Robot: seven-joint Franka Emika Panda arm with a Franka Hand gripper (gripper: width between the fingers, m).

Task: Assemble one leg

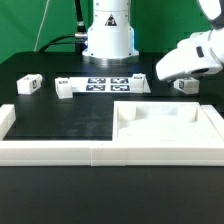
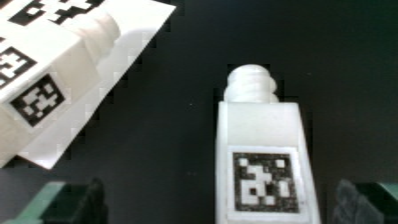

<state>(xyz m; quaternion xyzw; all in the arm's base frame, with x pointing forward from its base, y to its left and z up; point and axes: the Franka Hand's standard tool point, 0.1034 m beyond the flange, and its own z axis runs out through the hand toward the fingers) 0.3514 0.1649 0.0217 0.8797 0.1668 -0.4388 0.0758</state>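
Hand: the hand (image 2: 219, 206) hangs low over the leg, spread wide, with a dark fingertip (image 2: 71, 200) on either side; neither seems to touch it.
Leg: the leg (image 1: 185, 85) lies flat on the black surface (image 1: 60, 118) at the exterior view's right, tag face up and rounded tip pointing away from the hand.
Other pegs: two similar small white pegs (image 1: 28, 85) rest apart at the exterior view's left.
Marker board: the marker board (image 1: 110, 83) lies between those pegs and the leg.
Panel: the large white panel (image 1: 170, 125) sits near the leg, toward the front.
Rail: the long white rail (image 1: 60, 150) runs along the front edge.
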